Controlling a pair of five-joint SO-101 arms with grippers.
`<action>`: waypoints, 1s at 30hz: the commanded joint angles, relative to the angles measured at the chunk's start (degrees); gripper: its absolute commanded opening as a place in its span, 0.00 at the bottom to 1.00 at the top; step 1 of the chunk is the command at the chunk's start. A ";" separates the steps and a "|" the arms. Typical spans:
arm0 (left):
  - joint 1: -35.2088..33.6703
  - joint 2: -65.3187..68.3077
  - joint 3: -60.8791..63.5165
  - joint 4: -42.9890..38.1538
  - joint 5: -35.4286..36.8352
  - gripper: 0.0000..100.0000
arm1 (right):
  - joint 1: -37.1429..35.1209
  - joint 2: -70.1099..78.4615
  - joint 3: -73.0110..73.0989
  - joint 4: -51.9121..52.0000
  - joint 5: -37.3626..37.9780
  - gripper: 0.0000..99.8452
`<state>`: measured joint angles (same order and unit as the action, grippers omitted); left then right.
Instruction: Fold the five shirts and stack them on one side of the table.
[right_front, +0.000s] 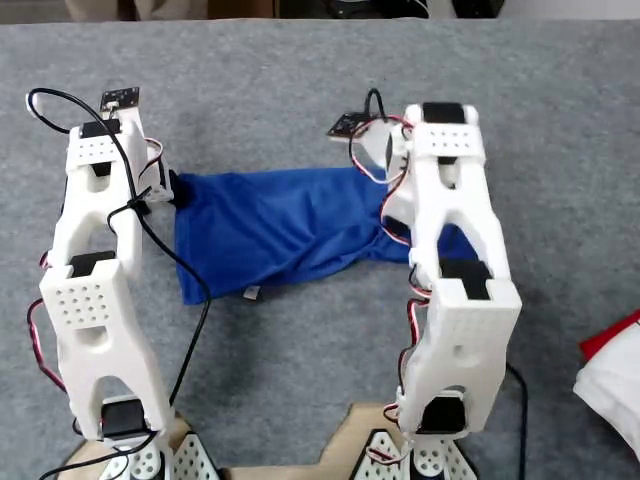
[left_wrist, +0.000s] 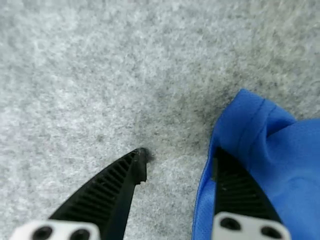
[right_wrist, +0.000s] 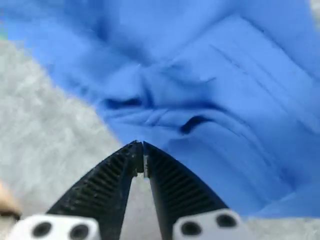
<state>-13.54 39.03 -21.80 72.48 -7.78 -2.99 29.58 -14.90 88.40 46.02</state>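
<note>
Shirt (right_front: 270, 230), from above, is lying rumpled on the worktop (right_front: 300, 70), so a fold is seemingly just starting. Left wrist view: left hand (left_wrist: 180, 156) is hanging low, gaping, one finger (left_wrist: 235, 192) touching the shirt's corner, gripping nothing; closing on that corner is looking next. Right wrist view: right hand (right_wrist: 143, 147) is sitting closed tip to tip at the shirt's edge, whether pinching cloth I cannot tell

Soft, even light falls on the grey table (right_front: 300, 70); the white arms (right_front: 455, 230) look bright without glare and cast only faint shadows mid-frame. A dim patch darkens the felt beside the left claw (left_wrist: 180, 156), and the creases of the blue shirt (right_wrist: 210, 75) hold dark shadow
</note>
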 joint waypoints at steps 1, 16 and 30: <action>0.35 -0.57 0.26 -0.62 -0.26 0.22 | -0.92 -2.51 1.01 -6.95 -1.49 0.01; 0.35 -0.57 0.26 -0.62 -0.26 0.22 | -4.09 12.09 -18.95 -5.01 0.44 0.01; 1.32 -0.66 -20.04 23.30 0.26 0.27 | -1.71 4.62 -46.81 13.98 2.02 0.01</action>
<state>-12.92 39.21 -34.11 89.89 -7.60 -5.98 39.87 -59.74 101.32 47.69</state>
